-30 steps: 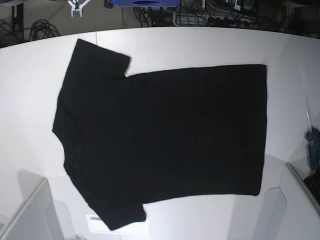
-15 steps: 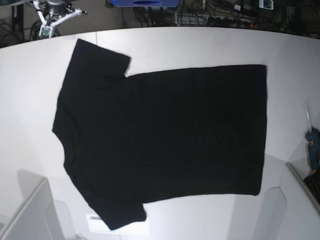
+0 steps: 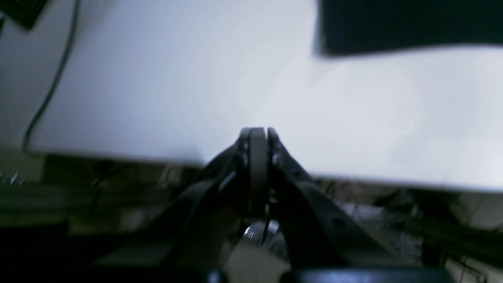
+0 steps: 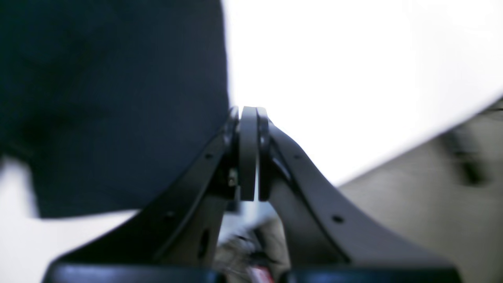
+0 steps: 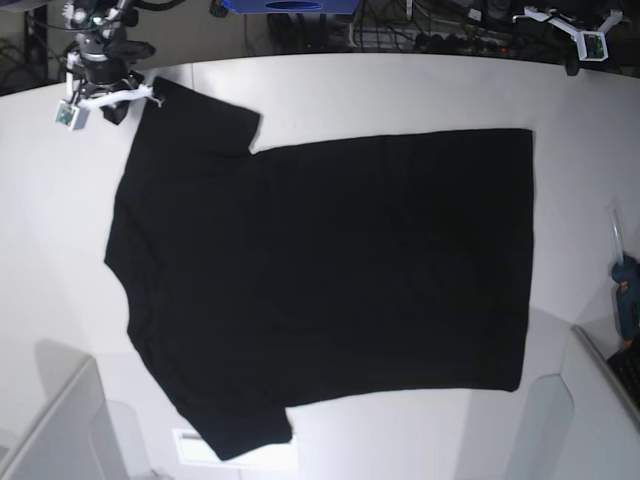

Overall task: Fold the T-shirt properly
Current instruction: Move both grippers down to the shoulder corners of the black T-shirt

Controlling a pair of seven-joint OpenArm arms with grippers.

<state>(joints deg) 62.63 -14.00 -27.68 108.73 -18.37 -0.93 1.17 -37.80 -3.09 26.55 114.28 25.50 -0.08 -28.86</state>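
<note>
Just beside the closed, empty right pincer (image 4: pixel 248 118), the black T-shirt (image 5: pixel 320 285) lies spread flat and unfolded on the white surface (image 5: pixel 400 90). Left pincer (image 3: pixel 257 135), also closed and empty, hovers well apart. No fold made yet.

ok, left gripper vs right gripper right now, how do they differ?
The right gripper is over the table beside the T-shirt sleeve; the left gripper hangs at the table's far edge, well short of the shirt. In its wrist view the right sees cloth close alongside; the left sees only a distant corner. Both are shut and hold nothing.
</note>
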